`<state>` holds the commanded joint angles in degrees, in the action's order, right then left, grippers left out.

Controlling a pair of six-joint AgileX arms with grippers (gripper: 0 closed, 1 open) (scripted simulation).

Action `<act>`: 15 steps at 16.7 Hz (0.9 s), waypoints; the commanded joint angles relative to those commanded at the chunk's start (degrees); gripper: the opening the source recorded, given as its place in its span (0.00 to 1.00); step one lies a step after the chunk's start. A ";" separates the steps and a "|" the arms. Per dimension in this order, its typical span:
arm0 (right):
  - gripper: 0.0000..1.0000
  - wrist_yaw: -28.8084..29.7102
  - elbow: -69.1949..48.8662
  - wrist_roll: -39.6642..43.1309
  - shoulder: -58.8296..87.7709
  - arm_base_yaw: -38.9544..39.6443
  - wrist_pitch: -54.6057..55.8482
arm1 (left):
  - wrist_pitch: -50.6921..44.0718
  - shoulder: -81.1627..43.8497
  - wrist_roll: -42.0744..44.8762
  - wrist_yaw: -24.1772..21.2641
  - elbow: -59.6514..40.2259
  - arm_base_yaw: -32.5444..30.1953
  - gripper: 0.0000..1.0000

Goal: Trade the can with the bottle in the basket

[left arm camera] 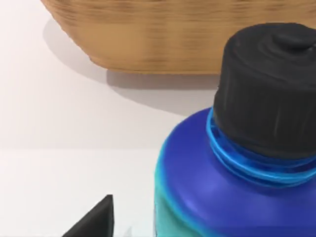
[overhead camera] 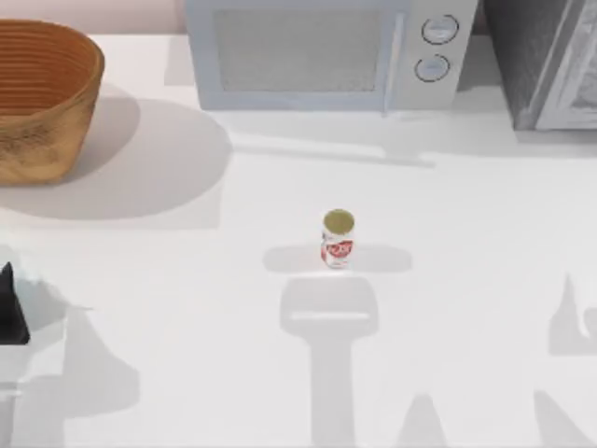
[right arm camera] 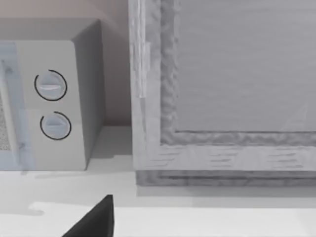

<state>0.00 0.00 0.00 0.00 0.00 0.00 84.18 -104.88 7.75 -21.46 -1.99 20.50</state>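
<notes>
The can [overhead camera: 337, 239], white with red markings and a dull gold top, stands upright in the middle of the table, away from both arms. The wicker basket [overhead camera: 37, 98] sits at the far left; its tan outer wall [left arm camera: 163, 39] fills the background in the left wrist view. The bottle [left arm camera: 237, 187], deep blue shading to teal with a black cap, stands outside the basket, right up against my left gripper [overhead camera: 11, 313] at the table's left edge. A dark part of my right gripper [right arm camera: 94, 222] faces the back right corner.
A pale microwave [overhead camera: 322, 51] with two round dials stands at the back centre, also seen as the microwave [right arm camera: 49, 103] in the right wrist view. A grey cabinet-like block [overhead camera: 546, 61] stands at the back right. Arm shadows lie across the front of the white table [overhead camera: 187, 308].
</notes>
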 joint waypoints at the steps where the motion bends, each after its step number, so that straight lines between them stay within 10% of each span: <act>1: 1.00 0.00 0.00 0.00 0.00 0.00 0.00 | 0.47 -1.97 -0.32 0.86 -1.59 -0.95 1.00; 9: 1.00 0.00 0.00 0.00 0.00 0.00 0.00 | 1.92 -8.68 -1.47 4.01 -7.28 -4.38 1.00; 15: 1.00 0.00 0.00 0.00 0.00 0.00 0.00 | 1.92 -8.68 -1.47 4.01 -7.28 -4.38 0.55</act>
<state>0.00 0.00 0.00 0.00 0.00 0.00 86.10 -113.55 6.28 -17.45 -9.27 16.12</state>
